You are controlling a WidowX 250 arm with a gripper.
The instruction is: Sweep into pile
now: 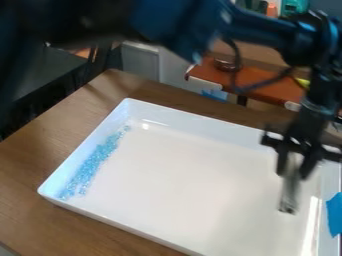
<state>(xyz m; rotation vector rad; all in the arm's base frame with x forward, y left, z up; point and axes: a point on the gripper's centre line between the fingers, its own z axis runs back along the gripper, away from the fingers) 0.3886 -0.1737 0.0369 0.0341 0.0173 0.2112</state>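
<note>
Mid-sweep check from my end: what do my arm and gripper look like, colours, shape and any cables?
The jointed robot arm is black with bluish highlights, made of thick, blocky links. A thin dark cable loops below the forearm. The black two-finger gripper has a wide crossbar above narrow, dark fingers. I can't make out any markings.

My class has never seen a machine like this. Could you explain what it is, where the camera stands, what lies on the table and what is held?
The machine is a black robot arm. The one picture comes from a fixed camera looking down at a slant. A white tray lies on a wooden table, with small light-blue bits strewn along its left side in the picture. At the right, the gripper holds a slim, pale tool, too blurred to name surely.
</note>
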